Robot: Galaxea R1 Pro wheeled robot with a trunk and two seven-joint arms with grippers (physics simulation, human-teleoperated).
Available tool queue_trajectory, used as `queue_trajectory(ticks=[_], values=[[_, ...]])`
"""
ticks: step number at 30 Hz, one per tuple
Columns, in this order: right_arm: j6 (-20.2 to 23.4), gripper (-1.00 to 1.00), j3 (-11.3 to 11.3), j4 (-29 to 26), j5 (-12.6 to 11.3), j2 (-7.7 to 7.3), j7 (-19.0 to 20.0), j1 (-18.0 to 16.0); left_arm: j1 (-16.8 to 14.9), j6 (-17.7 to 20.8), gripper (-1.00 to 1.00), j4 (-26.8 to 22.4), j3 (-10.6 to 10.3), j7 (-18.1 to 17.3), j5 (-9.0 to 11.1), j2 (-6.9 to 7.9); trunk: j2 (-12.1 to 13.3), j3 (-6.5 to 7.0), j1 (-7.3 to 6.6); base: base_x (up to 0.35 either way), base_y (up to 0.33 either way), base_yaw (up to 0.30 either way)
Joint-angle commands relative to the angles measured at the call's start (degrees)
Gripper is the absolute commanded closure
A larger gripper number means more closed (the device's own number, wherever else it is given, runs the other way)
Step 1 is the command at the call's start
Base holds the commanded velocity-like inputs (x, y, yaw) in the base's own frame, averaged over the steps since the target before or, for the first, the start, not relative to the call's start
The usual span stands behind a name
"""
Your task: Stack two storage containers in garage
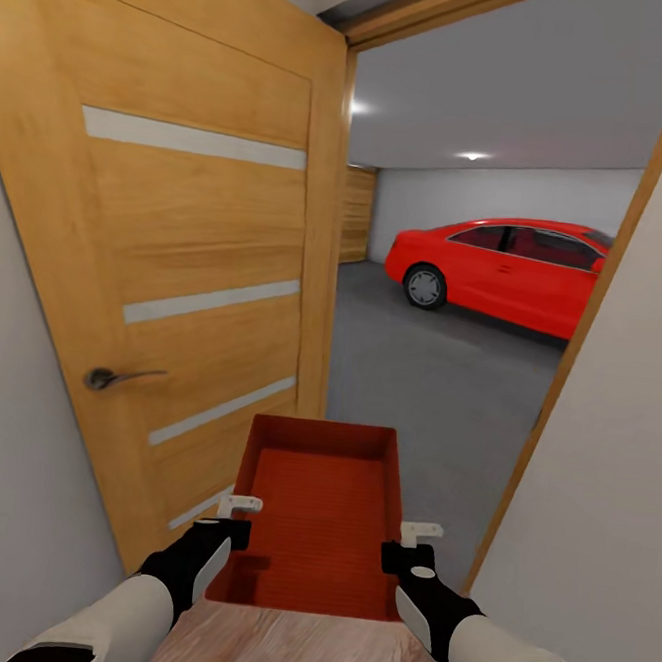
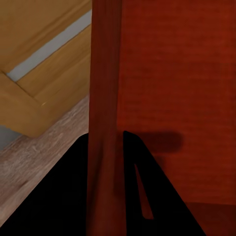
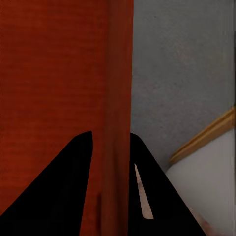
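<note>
From the head camera, an orange-red rectangular open-topped storage container (image 1: 320, 516), empty inside, is held between the left gripper (image 1: 237, 520) and right gripper (image 1: 409, 545) in a doorway beside an open wooden door (image 1: 178, 247), with the grey concrete garage floor (image 1: 427, 380) and a red car (image 1: 507, 271) ahead. The left wrist camera shows the left jaws clamped on the bin's thin side wall above light wood planks (image 2: 44, 157). The right wrist camera shows the right jaws clamped on the opposite wall, over grey concrete.

A home doorway into a garage (image 1: 486, 164): red car (image 1: 502, 271), concrete floor (image 1: 417, 379).

The red car (image 1: 507, 271) is cut off by the door frame (image 1: 600, 294), perhaps its rear.
</note>
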Motion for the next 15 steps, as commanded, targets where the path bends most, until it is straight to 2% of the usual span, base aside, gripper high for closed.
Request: queue_trajectory(ticks=[1,15], values=[[-0.29,1.0,0.54,0.41,-0.91,-0.03,-0.09,-0.05,-0.05,0.46,1.0,-3.07,1.24,0.19,-1.14,0.02,-0.11,-0.12,0.03,0.013,0.035,-0.176],[-0.29,1.0,0.54,0.42,-0.91,-0.03,-0.09,-0.05,-0.05,0.46,1.0,-3.23,1.12,0.19,-1.14,0.02,-0.11,-0.12,0.03,0.001,0.003,-0.181]])
